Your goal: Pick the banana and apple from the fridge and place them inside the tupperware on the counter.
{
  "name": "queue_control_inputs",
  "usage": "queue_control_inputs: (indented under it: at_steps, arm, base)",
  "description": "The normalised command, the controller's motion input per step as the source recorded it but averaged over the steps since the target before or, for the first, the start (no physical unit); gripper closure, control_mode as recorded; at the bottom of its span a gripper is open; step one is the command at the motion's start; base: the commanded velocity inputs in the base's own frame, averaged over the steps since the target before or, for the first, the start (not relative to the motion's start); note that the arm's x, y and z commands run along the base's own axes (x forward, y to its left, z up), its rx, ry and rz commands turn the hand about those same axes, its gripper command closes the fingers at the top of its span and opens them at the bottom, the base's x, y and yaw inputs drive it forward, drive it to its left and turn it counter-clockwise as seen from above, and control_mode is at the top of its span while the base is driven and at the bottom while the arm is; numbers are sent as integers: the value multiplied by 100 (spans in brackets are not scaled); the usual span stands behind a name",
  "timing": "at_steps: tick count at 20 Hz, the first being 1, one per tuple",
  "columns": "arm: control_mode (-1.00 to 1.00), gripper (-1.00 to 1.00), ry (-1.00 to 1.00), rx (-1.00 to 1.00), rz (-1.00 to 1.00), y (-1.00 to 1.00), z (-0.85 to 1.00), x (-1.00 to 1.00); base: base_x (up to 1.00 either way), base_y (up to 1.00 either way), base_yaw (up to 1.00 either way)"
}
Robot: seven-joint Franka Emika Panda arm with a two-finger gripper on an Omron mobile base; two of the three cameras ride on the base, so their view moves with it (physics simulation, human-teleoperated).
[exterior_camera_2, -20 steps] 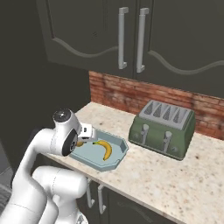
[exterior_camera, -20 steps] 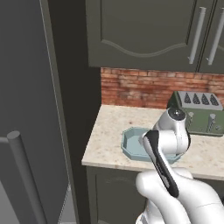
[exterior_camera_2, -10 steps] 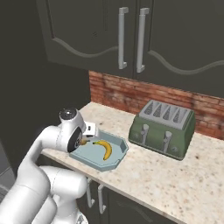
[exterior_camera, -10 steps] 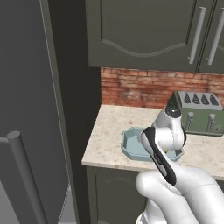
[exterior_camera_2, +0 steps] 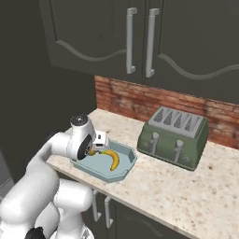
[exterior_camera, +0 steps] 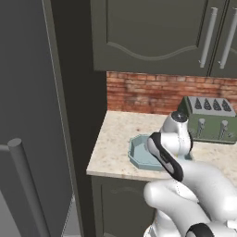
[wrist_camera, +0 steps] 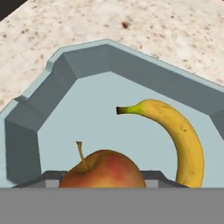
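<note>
The light-blue tupperware [wrist_camera: 65, 65] sits on the beige counter [exterior_camera_2: 186, 186], with the yellow banana [wrist_camera: 183, 131] lying inside along its right side. My gripper [wrist_camera: 101, 181] is shut on the red-orange apple [wrist_camera: 105, 168], stem up, just above the tub's floor beside the banana. In the right base view the gripper [exterior_camera_2: 96, 148] hangs over the left end of the tupperware [exterior_camera_2: 126, 169], a sliver of apple [exterior_camera_2: 92, 152] shows under the hand, and the banana [exterior_camera_2: 112, 160] lies to its right. The arm hides most of the tupperware [exterior_camera: 138, 155] in the left base view.
A grey-green toaster [exterior_camera_2: 177, 137] stands right of the tub against the red brick wall [exterior_camera_2: 140, 100]. Dark cabinets [exterior_camera_2: 140, 37] hang above. The grey fridge door [exterior_camera: 28, 115] with its long handle [exterior_camera: 28, 190] fills the left side.
The hand with the apple has moved a little right over the tupperware in the right base view. The banana has stayed in place.
</note>
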Motion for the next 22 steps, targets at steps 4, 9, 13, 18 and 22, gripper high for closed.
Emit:
queue_control_inputs:
  at_steps: [4, 9, 13, 18, 22]
  arm:
    - [-100, 100, 0, 0, 0, 0, -61, 16]
    - [-100, -100, 0, -1, 0, 0, -59, 9]
    - [-100, -100, 0, 0, 0, 0, -44, 10]
    - [-100, -100, 0, 0, 0, 0, -13, 13]
    - [-100, -100, -6, 0, 0, 0, 0, 23]
  base:
    - [0, 0, 0]
    - [0, 0, 0]
    - [0, 0, 0]
    - [0, 0, 0]
    - [0, 0, 0]
